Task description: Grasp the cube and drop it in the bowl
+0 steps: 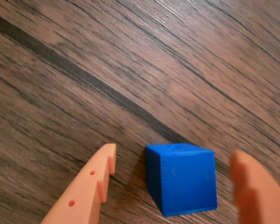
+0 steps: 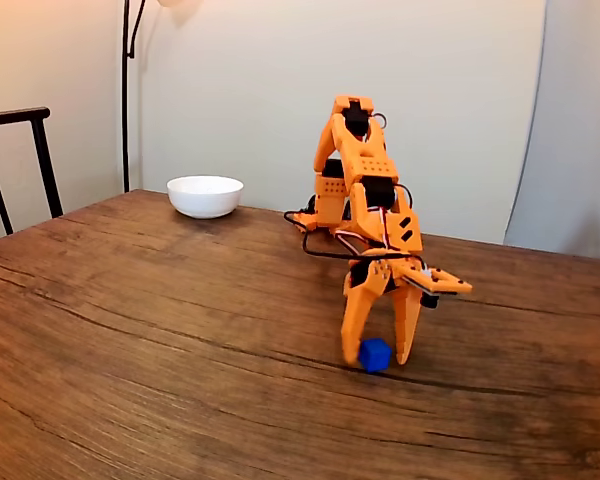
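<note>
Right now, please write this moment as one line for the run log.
phase: pre-grasp | gripper: open, fingers either side of cube | cube: on table, not lifted | bowl: far corner, no cube visible inside

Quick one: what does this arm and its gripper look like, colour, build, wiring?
The arm is orange plastic, apparently 3D-printed, with black servo blocks at the joints and thin black, red and white cables looping along it. The gripper has two long, tapering orange fingers; the wrist view shows small round holes and stepped notches on their inner edges.
</note>
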Tool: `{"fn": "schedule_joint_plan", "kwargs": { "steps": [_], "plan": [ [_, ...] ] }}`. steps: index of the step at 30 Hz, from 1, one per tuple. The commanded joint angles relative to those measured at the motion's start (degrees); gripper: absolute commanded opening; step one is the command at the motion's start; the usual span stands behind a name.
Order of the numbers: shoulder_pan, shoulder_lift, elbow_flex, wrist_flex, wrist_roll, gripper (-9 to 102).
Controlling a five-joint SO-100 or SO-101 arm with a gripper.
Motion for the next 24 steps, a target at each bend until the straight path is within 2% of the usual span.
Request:
{"fn": "schedule_joint_plan", "kwargs": {
  "steps": [1, 24],
  "plan": [
    [-0.26, -0.09, -0.26, 0.18, -0.35, 27],
    [-0.26, -0.18, 3.16, 0.35, -2.72, 13]
  ]
}}
